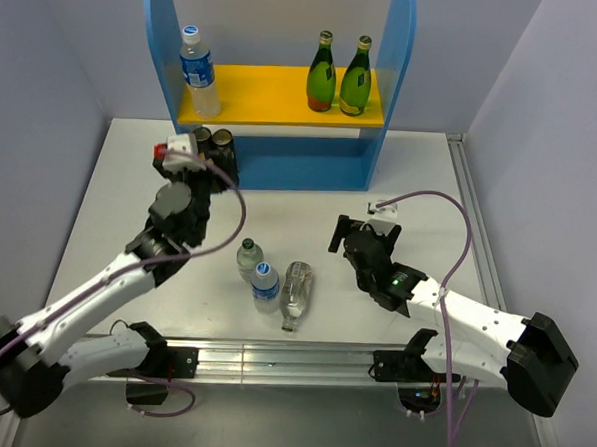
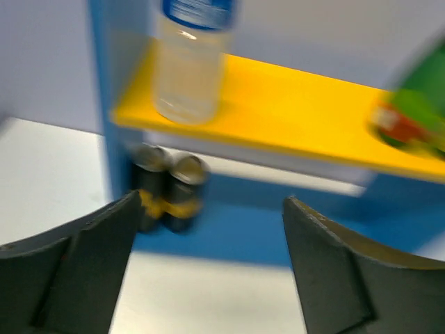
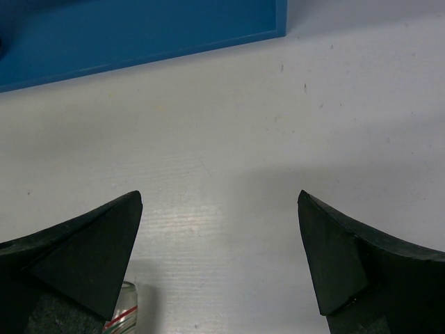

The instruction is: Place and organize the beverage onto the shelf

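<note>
The shelf (image 1: 394, 78) stands at the back. On its yellow board (image 1: 260, 91) a blue-label bottle (image 1: 199, 70) stands at the left and two green bottles (image 1: 320, 72) (image 1: 356, 76) at the right. On the table a short clear bottle (image 1: 250, 258) and a blue-label bottle (image 1: 265, 285) stand upright, and a clear bottle (image 1: 296, 293) lies beside them. My left gripper (image 1: 221, 167) is open and empty in front of the shelf's lower left; its wrist view shows the board (image 2: 292, 111) and bottle (image 2: 191, 59). My right gripper (image 1: 340, 234) is open and empty, right of the table bottles.
Two black-and-gold cans (image 1: 211, 139) stand on the shelf's lower level at the left, just beyond my left gripper (image 2: 208, 264). The right wrist view shows the blue shelf base (image 3: 139, 31), bare table, and a bottle's edge (image 3: 119, 313) by the left finger.
</note>
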